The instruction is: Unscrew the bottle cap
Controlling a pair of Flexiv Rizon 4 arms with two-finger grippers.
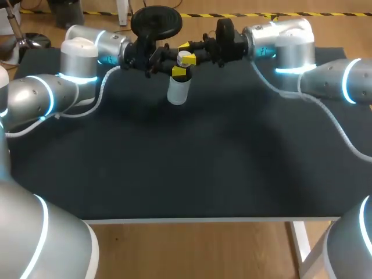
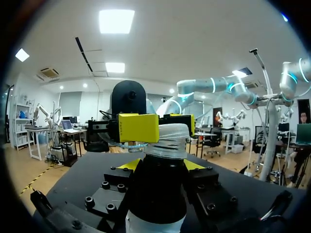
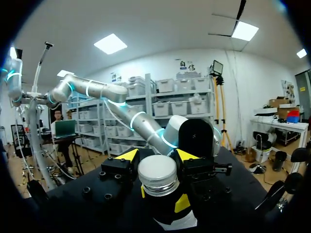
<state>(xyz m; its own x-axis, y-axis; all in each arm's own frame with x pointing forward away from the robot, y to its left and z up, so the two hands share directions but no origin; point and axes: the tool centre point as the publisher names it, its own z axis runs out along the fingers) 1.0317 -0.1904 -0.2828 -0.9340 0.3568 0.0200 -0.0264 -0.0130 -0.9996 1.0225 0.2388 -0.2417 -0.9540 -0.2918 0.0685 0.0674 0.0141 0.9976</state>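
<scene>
A small bottle (image 1: pixel 178 92) with a white label stands on the far middle of the table. Its pale screw cap (image 1: pixel 186 58) points up and slightly right. My left gripper (image 1: pixel 179 72) comes in from the left and is shut on the bottle's dark upper body (image 2: pixel 158 194). My right gripper (image 1: pixel 187 52) comes in from the right and is shut on the cap. In the right wrist view its yellow tips flank the cap (image 3: pixel 157 174) on both sides. In the left wrist view the cap (image 2: pixel 167 132) sits between the right gripper's yellow tips (image 2: pixel 163 127).
The black table top (image 1: pixel 186 168) stretches wide below the bottle, with its white front edge (image 1: pixel 192 220) near me. Both arms meet near the table's back edge, and pale cables run along them above the surface.
</scene>
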